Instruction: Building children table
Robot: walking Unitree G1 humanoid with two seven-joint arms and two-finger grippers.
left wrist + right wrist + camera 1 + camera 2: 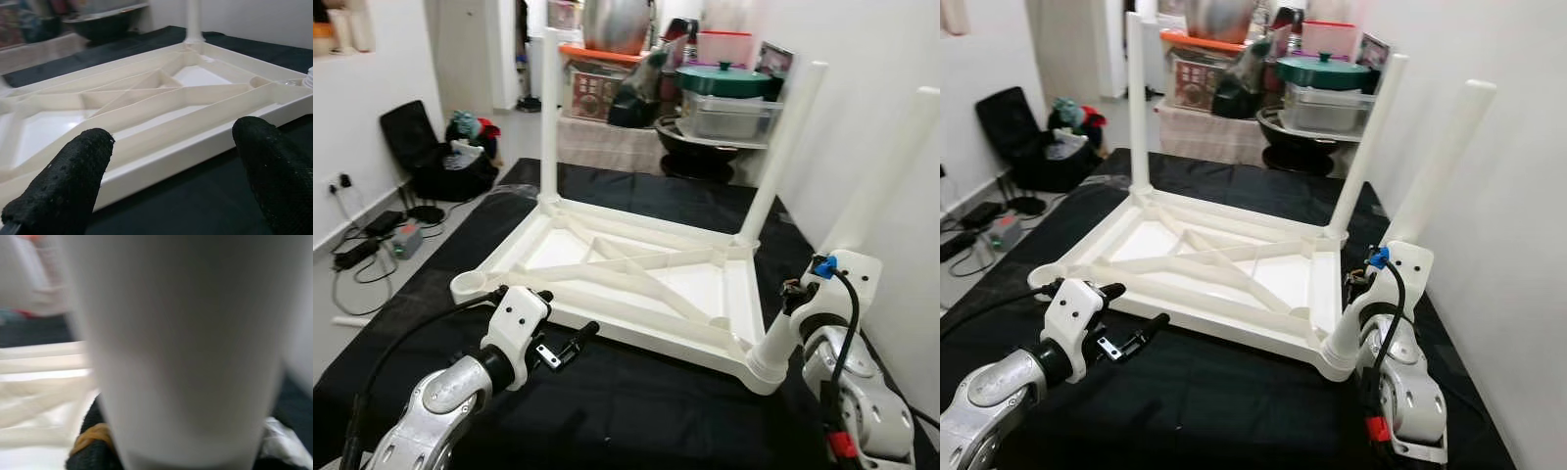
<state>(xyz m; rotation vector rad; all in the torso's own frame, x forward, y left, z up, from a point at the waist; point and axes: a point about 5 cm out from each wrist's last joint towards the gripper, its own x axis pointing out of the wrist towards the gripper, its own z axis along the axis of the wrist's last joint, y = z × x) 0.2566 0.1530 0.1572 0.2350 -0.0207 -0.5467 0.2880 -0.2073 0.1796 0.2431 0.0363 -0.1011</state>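
**Upturned children's table, three legs in, right hand at the near-right leg**

In your left eye view, the white table top point(636, 284) lies upside down on the black cloth point(636, 401). Two legs stand upright at the far corners: the far-left leg point(549, 117) and the far-right leg point(783, 147). The near-right leg point(862, 211) sits tilted in its corner socket. The near-left socket point(470, 287) is an open ring. Your left hand point(570, 345) hovers just beside the near edge, fingers apart, gripping nothing.

In your right eye view, the right hand point(1359, 284) sits against the tilted leg's lower part; you cannot tell whether it clamps.

In the left wrist view, both black fingertips point(68, 181) stand wide apart before the ribbed underside.

In the right wrist view, the white leg is blurred and very close.
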